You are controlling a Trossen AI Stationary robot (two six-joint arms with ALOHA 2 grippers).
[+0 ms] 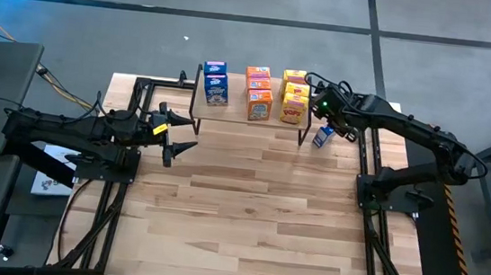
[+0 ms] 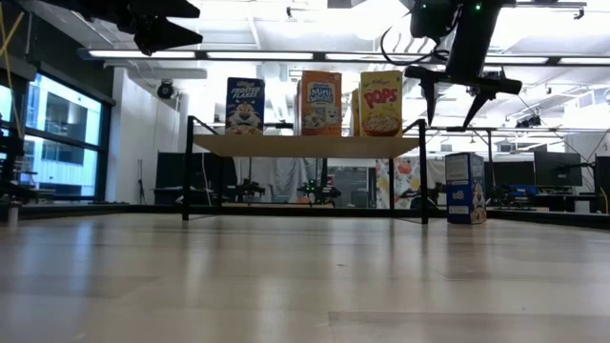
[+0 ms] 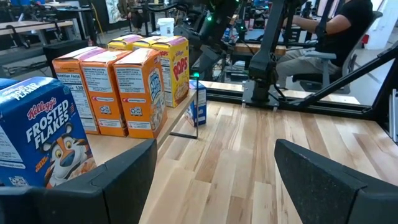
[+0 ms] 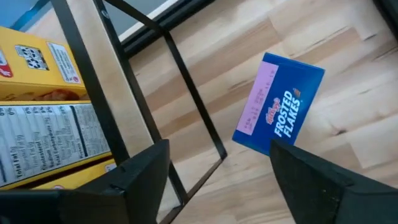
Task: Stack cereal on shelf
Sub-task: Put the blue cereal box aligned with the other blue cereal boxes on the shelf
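The shelf (image 2: 305, 146) stands at the table's far side and carries upright cereal boxes: blue ones (image 1: 215, 84) at its left, orange ones (image 1: 259, 94) in the middle, yellow ones (image 1: 294, 97) at its right. One more blue box (image 2: 464, 188) stands upright on the tabletop just right of the shelf's right legs. My right gripper (image 2: 453, 93) hangs open above that box, pointing steeply down, clear of its top; the box (image 4: 280, 112) shows ahead of its fingers. My left gripper (image 1: 177, 142) waits open, raised, near the shelf's left front corner.
The shelf's thin dark right legs (image 4: 186, 112) stand close beside the lone blue box. The wide near part of the wooden tabletop (image 1: 247, 219) carries nothing. Dark arm frames (image 1: 375, 195) run along both table sides. A person sits on a chair (image 3: 336, 31) beyond the table.
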